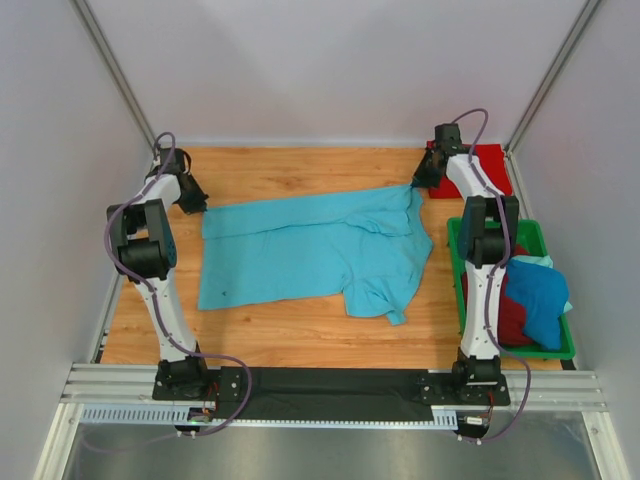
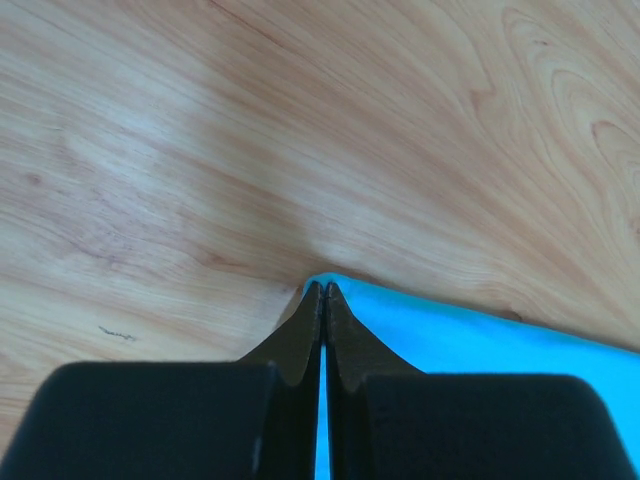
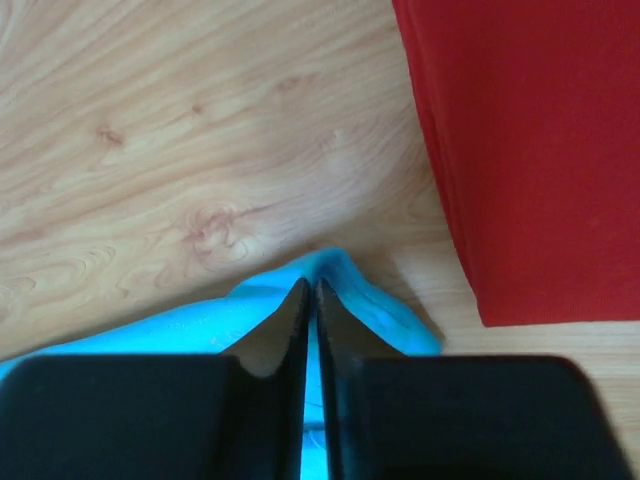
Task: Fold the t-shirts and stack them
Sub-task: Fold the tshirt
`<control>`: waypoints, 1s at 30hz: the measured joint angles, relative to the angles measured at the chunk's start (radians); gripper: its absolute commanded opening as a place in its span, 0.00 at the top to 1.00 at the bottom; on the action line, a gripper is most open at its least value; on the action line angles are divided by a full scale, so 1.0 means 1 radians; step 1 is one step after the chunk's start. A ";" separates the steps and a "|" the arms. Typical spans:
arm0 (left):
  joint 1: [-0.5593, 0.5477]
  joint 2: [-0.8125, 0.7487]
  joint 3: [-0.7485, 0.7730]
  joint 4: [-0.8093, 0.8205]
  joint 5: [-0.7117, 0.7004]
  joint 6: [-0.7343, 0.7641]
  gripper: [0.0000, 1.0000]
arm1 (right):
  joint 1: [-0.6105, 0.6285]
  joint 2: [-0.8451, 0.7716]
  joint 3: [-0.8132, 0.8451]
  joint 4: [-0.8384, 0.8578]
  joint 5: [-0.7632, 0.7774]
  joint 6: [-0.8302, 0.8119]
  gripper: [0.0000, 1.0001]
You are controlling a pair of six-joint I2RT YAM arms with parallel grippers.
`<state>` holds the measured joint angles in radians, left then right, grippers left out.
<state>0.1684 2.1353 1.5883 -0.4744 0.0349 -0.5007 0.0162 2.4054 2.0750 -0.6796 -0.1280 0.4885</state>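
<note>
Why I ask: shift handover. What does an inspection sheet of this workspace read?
Surface: light wood-grain tabletop.
Job's things: light turquoise cloth t-shirt spread out mid-table; bright red cloth t-shirt folded at the far right corner; dark red t-shirt and deeper blue t-shirt bunched in a green plastic tray.
Clutter: nothing seen.
Grippers: left gripper shut on the turquoise shirt's far left corner; right gripper shut on its far right corner.
Cables: purple cable looped along each arm.
Surroundings: white walls; aluminium frame rail at the near edge.
</note>
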 measured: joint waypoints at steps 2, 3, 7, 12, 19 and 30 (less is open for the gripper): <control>0.000 0.000 0.002 -0.001 0.000 -0.003 0.84 | -0.002 0.002 0.011 0.007 0.002 0.013 0.73; 0.000 0.000 0.006 -0.005 0.002 0.000 0.62 | -0.002 0.007 0.026 0.006 0.003 0.013 0.56; 0.002 -0.023 -0.008 -0.013 -0.010 0.018 0.41 | -0.002 0.005 0.061 -0.016 0.000 -0.009 0.41; 0.003 -0.173 -0.095 -0.072 -0.045 0.035 0.47 | 0.002 -0.086 0.014 -0.100 -0.003 -0.038 0.42; 0.004 -0.359 -0.241 -0.088 -0.005 0.037 0.66 | 0.016 -0.373 -0.286 -0.114 -0.095 -0.030 0.74; 0.005 -0.312 -0.327 -0.124 0.063 0.038 0.60 | 0.029 -0.329 -0.364 -0.153 -0.108 -0.026 0.62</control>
<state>0.1730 1.8233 1.2610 -0.5983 0.0978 -0.4629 0.0452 2.0766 1.7107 -0.8330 -0.2356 0.4629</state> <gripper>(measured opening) 0.401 0.389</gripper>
